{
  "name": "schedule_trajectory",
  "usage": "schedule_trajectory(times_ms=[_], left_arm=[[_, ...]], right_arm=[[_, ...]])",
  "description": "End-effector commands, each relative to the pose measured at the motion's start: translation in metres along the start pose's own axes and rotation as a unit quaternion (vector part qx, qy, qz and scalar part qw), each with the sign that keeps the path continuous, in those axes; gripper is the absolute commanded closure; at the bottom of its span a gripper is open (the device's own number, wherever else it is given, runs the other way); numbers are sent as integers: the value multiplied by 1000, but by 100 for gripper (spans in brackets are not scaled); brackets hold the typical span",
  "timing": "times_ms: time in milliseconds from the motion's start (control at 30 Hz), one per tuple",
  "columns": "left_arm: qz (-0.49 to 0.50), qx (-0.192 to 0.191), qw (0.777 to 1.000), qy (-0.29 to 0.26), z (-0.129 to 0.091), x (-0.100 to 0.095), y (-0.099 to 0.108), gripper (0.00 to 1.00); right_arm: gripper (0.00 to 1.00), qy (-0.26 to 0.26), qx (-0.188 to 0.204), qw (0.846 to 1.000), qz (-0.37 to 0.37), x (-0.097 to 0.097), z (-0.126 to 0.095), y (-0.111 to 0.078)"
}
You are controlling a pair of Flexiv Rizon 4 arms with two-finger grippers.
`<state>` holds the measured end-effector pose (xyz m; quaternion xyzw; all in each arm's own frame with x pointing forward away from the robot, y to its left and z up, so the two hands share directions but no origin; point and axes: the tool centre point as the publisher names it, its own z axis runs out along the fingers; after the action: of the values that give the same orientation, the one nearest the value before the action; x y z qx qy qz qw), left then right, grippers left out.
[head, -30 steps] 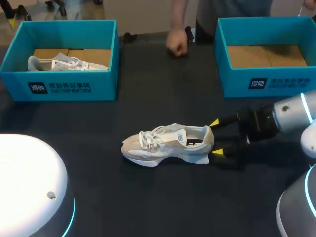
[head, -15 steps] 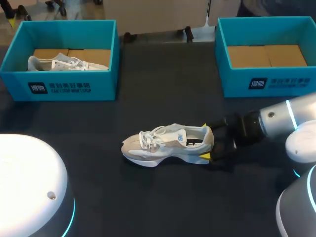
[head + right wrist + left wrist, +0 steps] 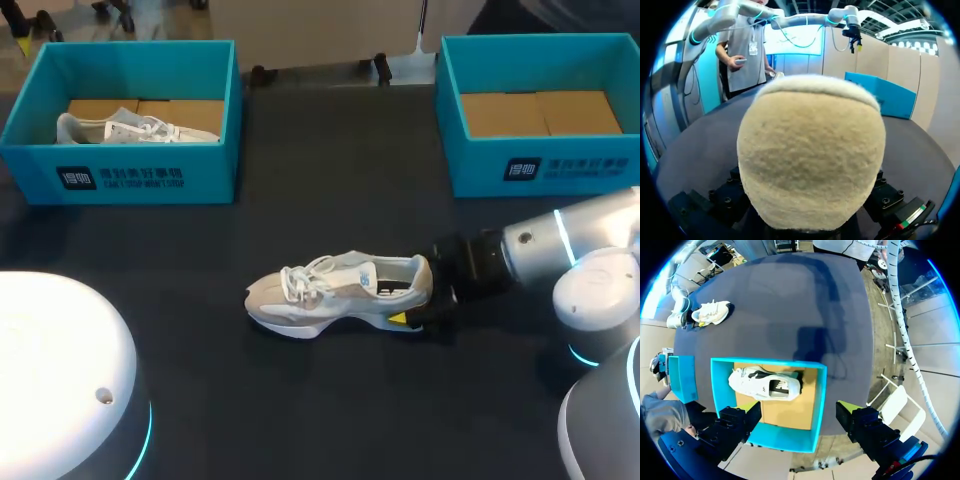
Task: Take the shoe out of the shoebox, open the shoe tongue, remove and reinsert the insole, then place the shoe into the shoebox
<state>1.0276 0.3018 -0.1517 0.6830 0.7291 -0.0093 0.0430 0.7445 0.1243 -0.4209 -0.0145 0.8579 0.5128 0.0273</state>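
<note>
A white and beige shoe [image 3: 335, 290] stands upright on the dark table, toe to the left. My right gripper [image 3: 412, 296] sits at its heel, coming in from the right. In the right wrist view the fuzzy beige heel [image 3: 810, 155] fills the space straight ahead of the gripper. My left gripper [image 3: 799, 410] hangs open high above the left teal shoebox [image 3: 817, 405], which holds a second white shoe [image 3: 762, 385]. The same box [image 3: 120, 175] and shoe [image 3: 130, 128] appear at the back left in the head view.
A second teal shoebox [image 3: 540, 165] with a bare cardboard floor stands at the back right. My left arm's white housing [image 3: 60, 370] bulks at the front left. Dark tabletop lies between the boxes and around the shoe.
My right gripper has slid left until it sits around the shoe's heel. A person's hand at the far table edge has withdrawn. The shoe has stayed in place.
</note>
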Motion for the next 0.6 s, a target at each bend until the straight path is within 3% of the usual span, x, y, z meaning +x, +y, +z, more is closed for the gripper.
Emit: schedule_trajectory(times_ms=[33,300,600], left_arm=[[0,-1,1000,2,0,0,-1,0],[0,-1,1000,2,0,0,-1,0],[0,-1,1000,2,0,0,-1,0]], right_arm=[[100,6,5,1000,-3,-2,2,2],[100,11,19,1000,-15,-7,-11,4],[100,24,19,999,-15,-5,-11,-3]])
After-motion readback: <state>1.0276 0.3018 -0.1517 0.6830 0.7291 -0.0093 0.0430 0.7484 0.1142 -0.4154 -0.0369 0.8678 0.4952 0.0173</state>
